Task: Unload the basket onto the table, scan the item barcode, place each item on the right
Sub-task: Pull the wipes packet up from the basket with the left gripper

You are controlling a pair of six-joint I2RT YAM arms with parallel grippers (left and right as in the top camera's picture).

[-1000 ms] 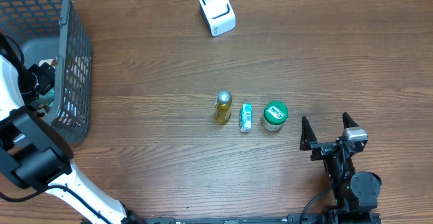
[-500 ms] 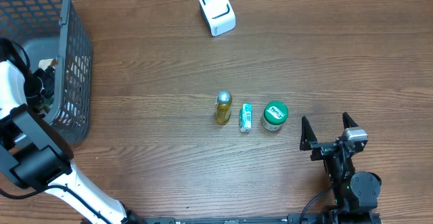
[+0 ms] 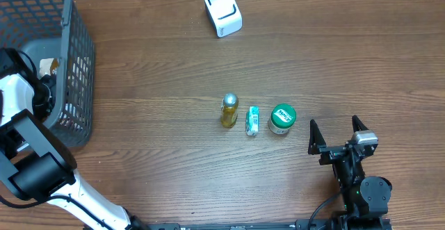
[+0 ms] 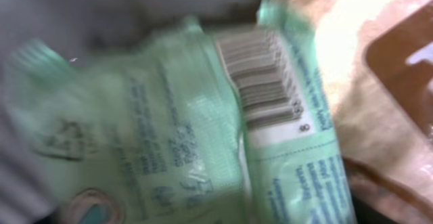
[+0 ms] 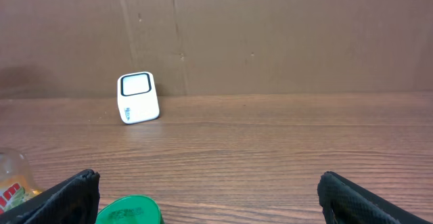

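The left hand (image 3: 43, 89) is down inside a grey mesh basket (image 3: 78, 56), which stands far to the left of the white scanner (image 3: 223, 11) and a little nearer the robot. Its fingers are well apart, but I cannot tell whether they are clamped on something.

The left wrist camera is filled by a blurred pale green packet (image 4: 169, 136) seen from very close. Its barcode (image 4: 264, 75) faces the camera, on the upper right part of the wrapper. A tan packet (image 4: 379, 68) lies touching the green one on its right, partly under it. From overhead the green packet cannot be made out inside the basket.

The right hand (image 3: 334, 124) is held well above the bench (image 3: 348, 49), well to the right of the scanner and much nearer the robot. Its two black fingers are spread wide apart with nothing between them.

Between the scanner and the robot, three small things stand in a row on the bench:

- a yellow bottle (image 3: 229, 110), almost straight below the scanner
- a small green and white carton (image 3: 252, 121), just to its right
- a jar with a green lid (image 3: 282, 118), further right, near the right hand

The scanner stands upright at the far edge of the bench, and the right wrist camera sees its screen (image 5: 137, 84) facing the robot.
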